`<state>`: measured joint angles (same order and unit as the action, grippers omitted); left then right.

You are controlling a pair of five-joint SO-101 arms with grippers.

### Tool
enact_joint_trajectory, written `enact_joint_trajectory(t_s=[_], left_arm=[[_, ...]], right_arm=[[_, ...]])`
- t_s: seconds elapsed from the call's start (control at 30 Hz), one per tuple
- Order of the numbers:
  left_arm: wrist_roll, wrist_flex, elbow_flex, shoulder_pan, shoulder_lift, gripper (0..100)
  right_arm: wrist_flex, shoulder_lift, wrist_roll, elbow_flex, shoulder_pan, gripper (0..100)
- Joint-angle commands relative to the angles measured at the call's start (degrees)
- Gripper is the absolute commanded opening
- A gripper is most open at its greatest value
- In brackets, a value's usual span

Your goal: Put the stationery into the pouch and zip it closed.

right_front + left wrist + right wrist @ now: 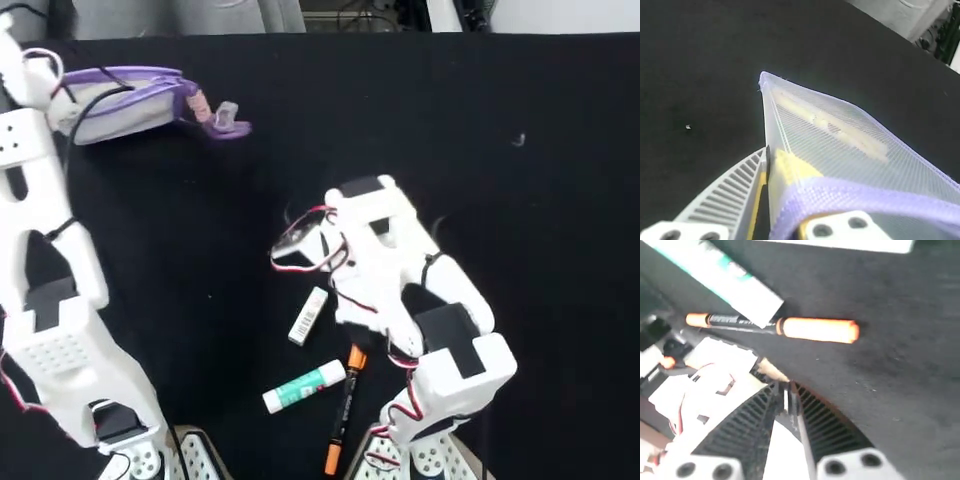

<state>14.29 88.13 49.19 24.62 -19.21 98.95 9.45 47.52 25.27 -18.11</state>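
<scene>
Left gripper [771, 157] is clamped on the pouch [115, 105] at its purple edge and holds it above the surface [520, 260] at the far left corner. The pouch is clear mesh with purple zip trim, and its pull tab [228, 122] sticks out at the right end. A pale stick [832, 125] shows inside through the mesh.

Mid-surface, near edge:
- White bar [308, 315], lying loose.
- Glue stick [303, 387] just below it, with a green-and-white label.
- Pen [343, 410] beside the glue stick, black with orange ends, cap end pointing away from the near edge.

Right gripper [788, 390] is low over the surface, just beside the pen's cap. Its fingers are pressed together at the tips, with nothing seen between them.
</scene>
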Motion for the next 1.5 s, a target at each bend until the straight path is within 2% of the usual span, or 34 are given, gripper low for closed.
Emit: enact_joint_trajectory(t_s=[0.0,0.1,0.3,0.47,0.97,1.13,1.27,1.47], left_arm=[[0.79,-1.23,3.82,2.15,1.67,3],[0.79,-1.23,3.82,2.15,1.58,3],[0.79,-0.97,3.74,2.15,1.23,3],[0.79,-0.88,3.38,2.07,1.23,3],[0.79,-0.7,3.12,1.98,1.14,3],[0.79,-0.7,3.03,1.89,1.14,3],[0.79,-0.79,1.27,1.89,1.14,3],[0.79,-0.97,1.01,1.98,1.14,3]], right_arm=[[1.85,-0.13,2.99,2.51,-2.2,1.1],[0.26,-0.04,3.87,6.46,-4.84,1.1],[-9.67,-0.04,3.87,13.41,-10.2,1.1],[-16.09,-0.04,3.43,13.41,-11.16,1.1],[-43.87,-0.04,3.34,1.63,-10.99,1.1],[-50.02,-0.13,-4.57,-5.41,-10.81,1.1],[-49.23,-0.75,-9.85,-9.27,-10.73,1.1],[-37.27,-3.82,-10.2,-15.34,-10.73,1.1]])
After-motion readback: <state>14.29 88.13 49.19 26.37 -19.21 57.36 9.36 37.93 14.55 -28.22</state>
